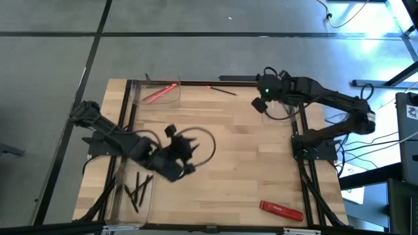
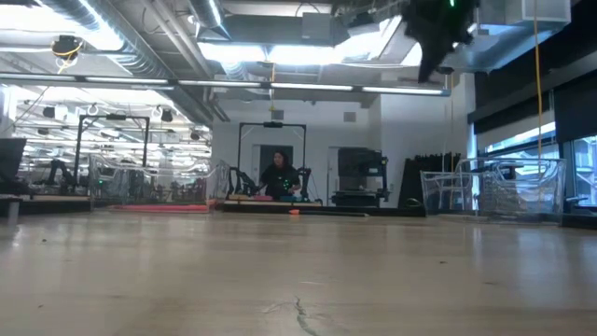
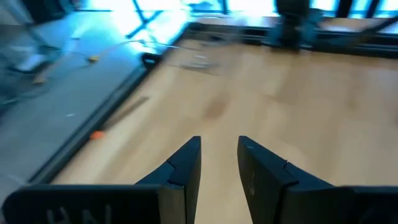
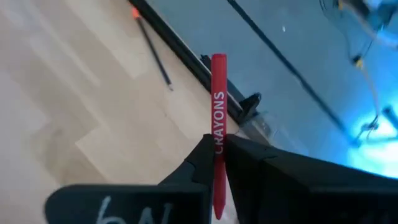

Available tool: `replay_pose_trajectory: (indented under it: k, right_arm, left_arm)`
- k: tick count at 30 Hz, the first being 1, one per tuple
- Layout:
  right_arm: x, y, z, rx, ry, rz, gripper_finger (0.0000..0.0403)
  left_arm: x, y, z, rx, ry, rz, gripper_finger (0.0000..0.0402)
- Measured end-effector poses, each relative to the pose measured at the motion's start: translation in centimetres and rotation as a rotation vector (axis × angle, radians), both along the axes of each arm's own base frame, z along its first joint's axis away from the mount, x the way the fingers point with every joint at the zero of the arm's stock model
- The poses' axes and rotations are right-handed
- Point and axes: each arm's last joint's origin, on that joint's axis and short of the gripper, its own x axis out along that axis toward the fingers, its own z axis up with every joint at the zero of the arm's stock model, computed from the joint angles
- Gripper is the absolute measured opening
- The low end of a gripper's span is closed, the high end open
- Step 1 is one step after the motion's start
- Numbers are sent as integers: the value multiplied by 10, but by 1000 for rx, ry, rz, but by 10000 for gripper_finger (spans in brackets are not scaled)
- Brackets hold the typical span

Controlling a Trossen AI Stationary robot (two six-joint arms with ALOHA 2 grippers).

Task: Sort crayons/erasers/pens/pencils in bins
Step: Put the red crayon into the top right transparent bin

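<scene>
Wooden table (image 1: pixel 228 150) is carrying clear bins: one (image 1: pixel 160 93) holding crayons at the far edge, one (image 1: pixel 134 192) holding pencils near the left tool (image 1: pixel 183 160), released. Right tool (image 4: pixel 217 158) is clenching a red crayon (image 4: pixel 218 118) above the table's far right.

My high cam looks straight down on the whole table (image 1: pixel 215 156) with both arms in frame; the low cam sits at tabletop height, facing level across the wood into the room behind. Each wrist cam looks forward past its own fingers, high over the tabletop, and every view shares that wood surface.
</scene>
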Motion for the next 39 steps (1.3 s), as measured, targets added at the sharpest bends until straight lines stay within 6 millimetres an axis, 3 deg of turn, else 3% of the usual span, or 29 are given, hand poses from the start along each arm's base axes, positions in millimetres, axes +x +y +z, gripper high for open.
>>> replay_pose_trajectory:
  k: [9, 18, 32, 39]
  right_arm:
    - [-44, -49, -71, 132, 9, -367, 30]
    - [-67, -76, -126, 329, -98, -464, 30]
    - [-79, -75, -152, 487, -220, -662, 32]
    - [-79, -75, -152, 490, -241, -700, 78]
  left_arm:
    - [25, 78, 0, 83, 67, 219, 97]
    - [32, 140, -2, 43, 153, 302, 97]
    - [26, 211, -5, 6, 317, 247, 97]
    - [18, 241, -7, -72, 345, 186, 97]
